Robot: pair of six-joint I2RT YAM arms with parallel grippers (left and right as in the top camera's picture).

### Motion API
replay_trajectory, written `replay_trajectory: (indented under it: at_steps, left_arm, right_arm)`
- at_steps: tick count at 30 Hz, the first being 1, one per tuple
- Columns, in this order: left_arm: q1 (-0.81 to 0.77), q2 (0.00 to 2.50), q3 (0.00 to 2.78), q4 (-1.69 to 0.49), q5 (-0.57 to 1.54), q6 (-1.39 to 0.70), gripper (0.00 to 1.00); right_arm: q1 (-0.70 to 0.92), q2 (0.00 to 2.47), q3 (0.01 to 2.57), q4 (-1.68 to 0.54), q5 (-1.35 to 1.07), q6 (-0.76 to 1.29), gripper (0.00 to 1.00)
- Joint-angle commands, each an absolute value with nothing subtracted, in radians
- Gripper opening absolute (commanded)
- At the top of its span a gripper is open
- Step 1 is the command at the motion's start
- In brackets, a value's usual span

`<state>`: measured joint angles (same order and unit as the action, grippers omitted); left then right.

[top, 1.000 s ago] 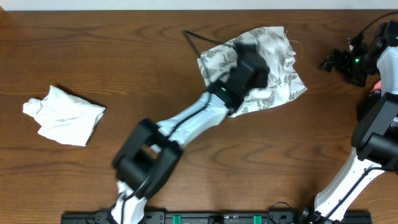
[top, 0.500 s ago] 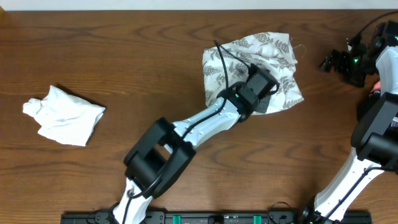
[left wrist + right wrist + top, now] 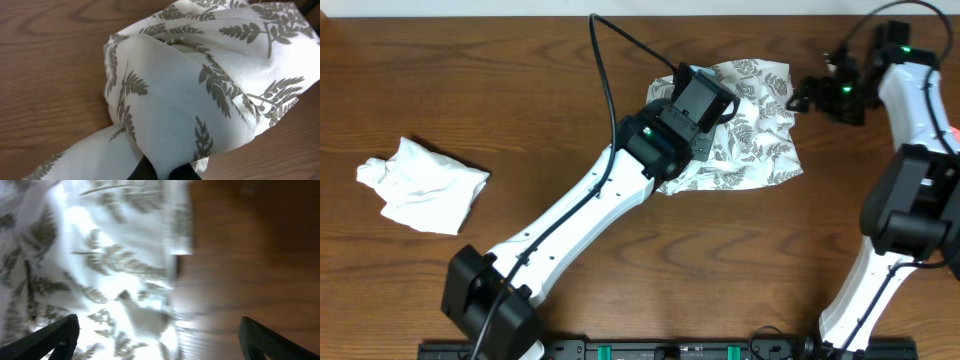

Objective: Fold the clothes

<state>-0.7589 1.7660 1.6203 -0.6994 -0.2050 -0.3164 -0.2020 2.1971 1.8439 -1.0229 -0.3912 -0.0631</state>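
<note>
Fern garment (image 3: 200, 100) clamped, per left wrist

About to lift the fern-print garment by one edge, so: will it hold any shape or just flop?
Likely floppy: the fern-print garment lies in crumpled folds and drapes loosely from the left pincer. Probably light for its size, as the cloth looks thin. Pushed, it would likely bunch up on the wooden table rather than slide whole.

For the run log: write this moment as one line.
left tool: shut on fern-print garment | right tool: open over its right edge | white garment: crumpled, far left, untouched | fold: not done
</note>
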Motion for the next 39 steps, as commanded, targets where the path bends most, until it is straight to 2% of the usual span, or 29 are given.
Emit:
replay_trajectory:
  at_steps: [1, 4, 9, 19, 20, 22, 23, 26, 34, 36, 39]
  left_arm:
    - [-0.764, 1.796, 1.625, -0.688, -0.184, -0.319, 0.06]
    - [-0.743, 1.782, 1.625, -0.707, -0.266, -0.396, 0.06]
    - [-0.62, 1.711, 1.625, -0.809, -0.432, -0.514, 0.06]
    - [-0.245, 1.723, 1.597, -0.971, -0.427, -0.634, 0.07]
    - [-0.219, 1.731, 1.587, -0.979, -0.419, -0.634, 0.12]
    - [-0.172, 1.747, 1.568, -1.002, -0.405, -0.634, 0.42]
    - [-0.155, 1.753, 1.562, -1.012, -0.4, -0.634, 0.52]
    - [-0.12, 1.759, 1.559, -1.059, -0.394, -0.628, 0.6]
    - [-0.103, 1.757, 1.559, -1.059, -0.352, -0.622, 0.6]
    - [-0.107, 1.76, 1.559, -1.036, -0.289, -0.622, 0.52]
    - [-0.12, 1.777, 1.556, -0.976, -0.22, -0.551, 0.45]
  right_arm:
    - [-0.178, 2.199, 1.85, -1.013, -0.368, -0.063, 0.99]
    - [-0.18, 2.199, 1.85, -1.01, -0.381, -0.041, 0.99]
    - [-0.18, 2.199, 1.85, -1.038, -0.381, -0.061, 0.99]
    - [-0.162, 2.199, 1.85, -1.049, -0.382, -0.061, 0.99]
    - [-0.157, 2.199, 1.85, -1.052, -0.381, -0.062, 0.99]
    - [-0.146, 2.199, 1.849, -1.06, -0.382, -0.065, 0.99]
    - [-0.14, 2.199, 1.849, -1.065, -0.382, -0.069, 0.99]
    - [-0.12, 2.199, 1.849, -1.075, -0.382, -0.089, 0.99]
    - [-0.033, 2.199, 1.849, -1.068, -0.508, -0.218, 0.99]
    - [-0.001, 2.199, 1.849, -1.052, -0.505, -0.218, 0.98]
    - [0.057, 2.205, 1.849, -1.015, -0.505, -0.214, 0.89]
